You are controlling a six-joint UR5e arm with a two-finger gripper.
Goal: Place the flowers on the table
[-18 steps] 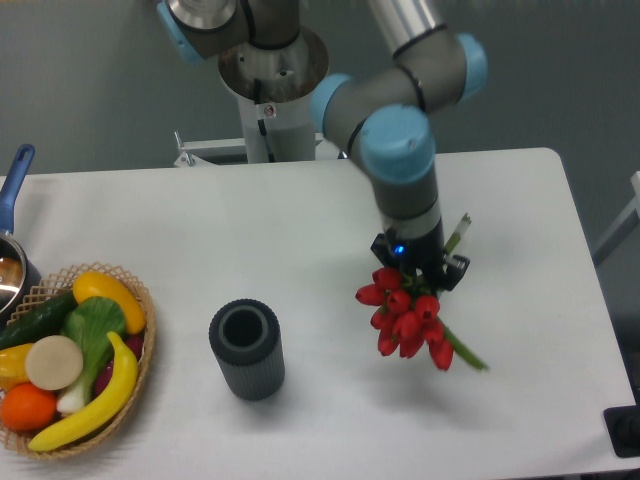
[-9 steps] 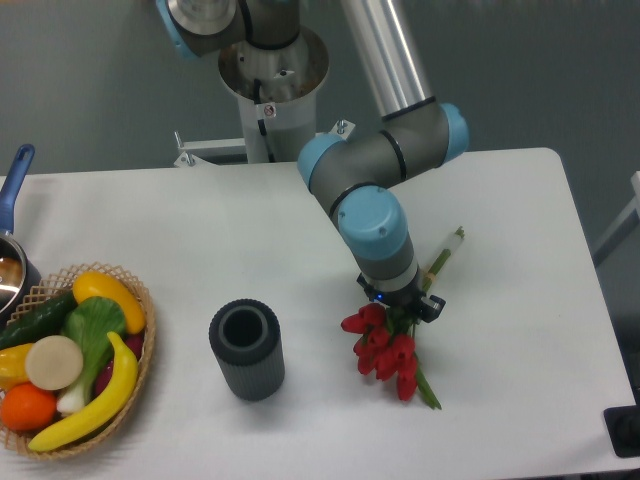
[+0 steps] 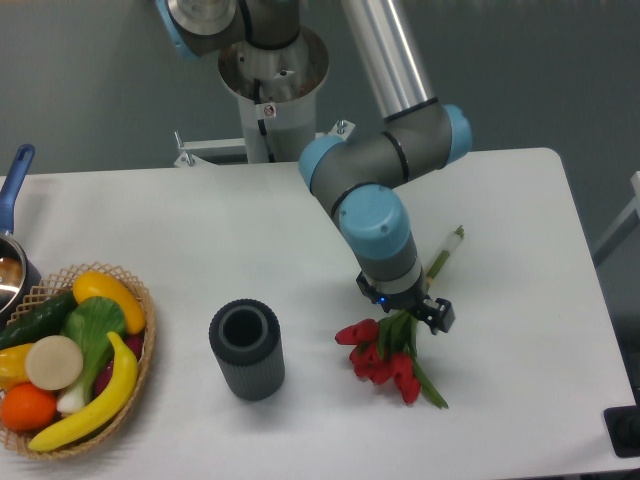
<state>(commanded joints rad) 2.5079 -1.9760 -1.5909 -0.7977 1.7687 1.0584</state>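
Flowers (image 3: pixel 385 358) lie on the table (image 3: pixel 520 250), lower centre-right of frame: red heads bunched at lower left, green stems running up-right, pale stem end poking out past the arm at right of centre. One green leaf sticks out toward the lower right.

Gripper (image 3: pixel 408 312) sits right over the stems, just above the red heads, pointing down. Stems pass under and between the dark finger parts; heads fan out below and left of the fingers. Fingers look slightly spread; they have opened and let go of the stems. Bunch looks to rest on the tabletop.

Arm reaches down from the top centre of frame, blue joint caps, elbow in the upper middle.

Grey cup (image 3: pixel 246 349) stands upright left of the flowers, apart from them. Basket (image 3: pixel 140 300) of fruit and veg at lower left edge. Pot (image 3: pixel 10 268) with blue handle at far left edge.
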